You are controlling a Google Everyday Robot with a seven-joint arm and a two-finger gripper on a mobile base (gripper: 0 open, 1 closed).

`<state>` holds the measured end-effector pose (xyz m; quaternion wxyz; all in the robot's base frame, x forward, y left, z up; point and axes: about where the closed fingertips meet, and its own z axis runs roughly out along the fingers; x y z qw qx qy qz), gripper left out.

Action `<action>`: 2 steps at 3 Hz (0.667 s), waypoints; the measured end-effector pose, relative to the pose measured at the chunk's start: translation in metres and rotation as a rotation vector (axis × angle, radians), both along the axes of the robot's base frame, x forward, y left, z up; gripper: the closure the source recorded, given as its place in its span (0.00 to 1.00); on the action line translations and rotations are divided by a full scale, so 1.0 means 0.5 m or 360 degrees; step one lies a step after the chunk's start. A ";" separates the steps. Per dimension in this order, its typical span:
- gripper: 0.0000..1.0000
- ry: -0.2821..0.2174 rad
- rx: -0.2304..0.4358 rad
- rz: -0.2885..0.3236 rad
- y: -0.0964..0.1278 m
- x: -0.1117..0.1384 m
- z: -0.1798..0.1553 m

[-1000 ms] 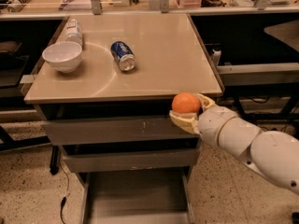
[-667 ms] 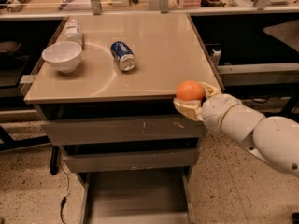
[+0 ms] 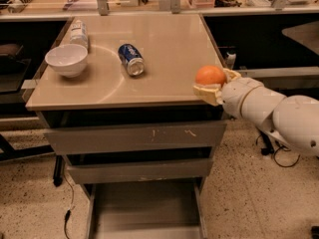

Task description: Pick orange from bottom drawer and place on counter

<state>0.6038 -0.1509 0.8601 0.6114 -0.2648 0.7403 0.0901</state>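
My gripper (image 3: 213,83) is shut on the orange (image 3: 210,75), a small round bright-orange fruit, and holds it over the front right corner of the beige counter (image 3: 164,49), just above its surface. The white arm reaches in from the right. The bottom drawer (image 3: 144,210) is pulled open below the cabinet; its grey floor shows bare.
A white bowl (image 3: 66,59) stands at the counter's left. A plastic bottle (image 3: 79,33) lies behind it. A blue soda can (image 3: 131,59) lies on its side near the middle. Two upper grey drawers (image 3: 134,138) are closed. Cables lie on the speckled floor.
My gripper has risen with the orange from the counter's front edge level and moved a little up and to the right, over the counter's right front corner.
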 end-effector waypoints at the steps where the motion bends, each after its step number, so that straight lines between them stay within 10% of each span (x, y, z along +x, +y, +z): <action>1: 1.00 0.0049 0.0027 -0.0017 -0.010 0.055 -0.017; 2: 1.00 0.0102 0.0065 -0.0021 -0.016 0.115 -0.037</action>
